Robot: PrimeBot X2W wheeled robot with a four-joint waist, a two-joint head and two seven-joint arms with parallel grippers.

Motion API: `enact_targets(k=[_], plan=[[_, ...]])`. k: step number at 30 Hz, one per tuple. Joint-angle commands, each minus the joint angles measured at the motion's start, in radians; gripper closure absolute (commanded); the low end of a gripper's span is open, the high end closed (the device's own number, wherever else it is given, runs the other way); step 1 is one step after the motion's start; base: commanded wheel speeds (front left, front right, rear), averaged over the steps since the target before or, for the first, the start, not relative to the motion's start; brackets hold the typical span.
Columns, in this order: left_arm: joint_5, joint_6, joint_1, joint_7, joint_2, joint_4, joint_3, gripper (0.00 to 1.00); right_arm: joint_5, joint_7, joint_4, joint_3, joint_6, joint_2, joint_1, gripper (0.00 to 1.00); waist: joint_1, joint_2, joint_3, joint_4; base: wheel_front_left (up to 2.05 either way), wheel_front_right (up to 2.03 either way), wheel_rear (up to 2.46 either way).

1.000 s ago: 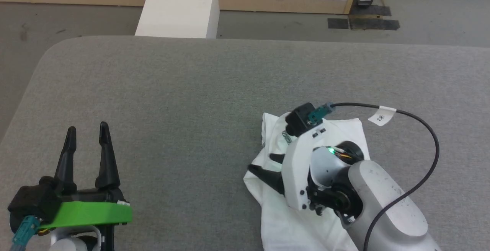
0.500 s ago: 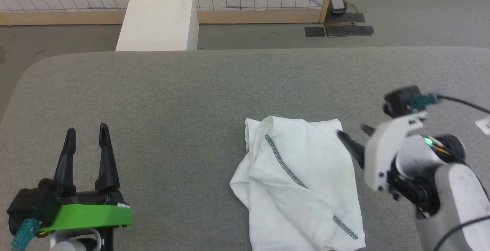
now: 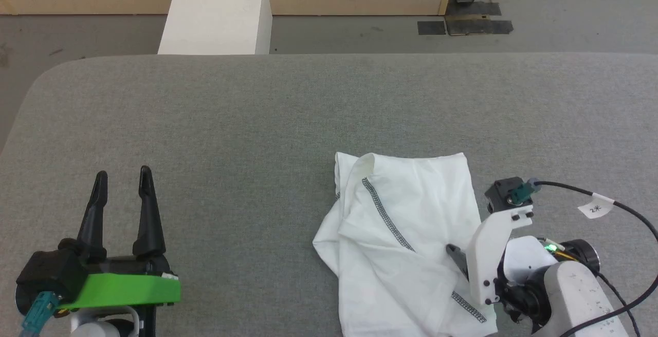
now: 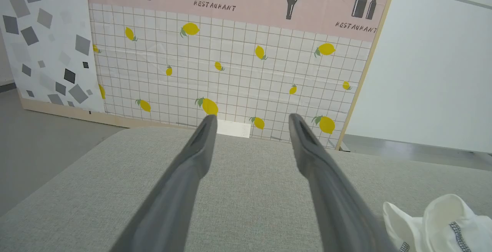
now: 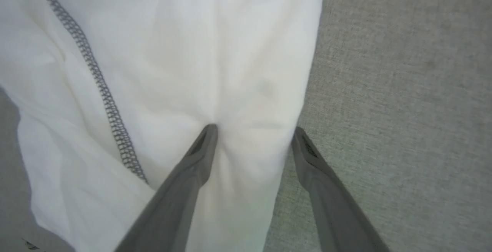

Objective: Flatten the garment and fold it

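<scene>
The white garment (image 3: pixel 406 239) lies crumpled on the grey table at centre right, a dark zigzag seam (image 3: pixel 383 213) running diagonally across it. My right gripper (image 3: pixel 460 256) is open at its lower right edge. In the right wrist view this gripper (image 5: pixel 253 131) straddles that edge: one fingertip (image 5: pixel 207 133) presses into the white cloth (image 5: pixel 173 71), the other rests by the hem over bare table. Far off at the lower left, my left gripper (image 3: pixel 123 175) stands open with nothing between its fingers. The left wrist view shows the same open gripper (image 4: pixel 250 118) and a bit of garment (image 4: pixel 442 213).
The grey padded table (image 3: pixel 257 116) has rounded corners, and its far edge runs along the top. Beyond it a rigid white box (image 3: pixel 216 13) stands on the floor before a tiled panel. A black cable with a paper tag (image 3: pixel 595 207) loops off my right wrist.
My right gripper lifted off the garment, swung right, then came back down at its lower right edge. The garment lies about as it did before. The head camera shifted; the left gripper stayed put.
</scene>
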Motion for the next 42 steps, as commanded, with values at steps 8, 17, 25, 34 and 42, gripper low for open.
enact_targets(k=[8, 17, 25, 34, 42], plan=[[0.008, -0.007, -0.003, -0.004, 0.007, -0.003, 0.0, 0.0, 0.011, -0.011, 0.056, 0.022, -0.002, 0.004, -0.017, 1.0, 0.0, 0.0, -0.002, -0.004, 0.0, 0.0, 0.0], [0.005, -0.007, 0.021, -0.004, -0.001, -0.033, 0.046, 0.0, 0.087, 0.025, -0.013, 0.252, -0.002, -0.173, -0.137, 1.0, 0.0, 0.0, 0.035, -0.203, 0.0, 0.0, 0.0], [0.009, -0.007, 0.002, -0.004, -0.009, -0.066, 0.096, 0.0, 0.176, -0.005, 0.008, 0.382, -0.002, -0.298, -0.317, 1.0, 0.0, 0.0, 0.109, -0.435, 0.0, 0.0, 0.0], [0.023, -0.007, -0.041, -0.004, 0.063, -0.112, 0.103, 0.0, 0.158, -0.123, 0.17, 0.374, -0.002, -0.368, -0.513, 1.0, 0.0, 0.0, 0.251, -0.512, 0.0, 0.0, 0.0], [0.019, -0.007, -0.084, 0.033, 0.135, -0.174, 0.111, 0.0, 0.095, -0.202, 0.298, 0.222, -0.002, -0.414, -0.605, 1.0, 0.0, 0.0, 0.399, -0.479, 0.0, 0.0, 0.0]])
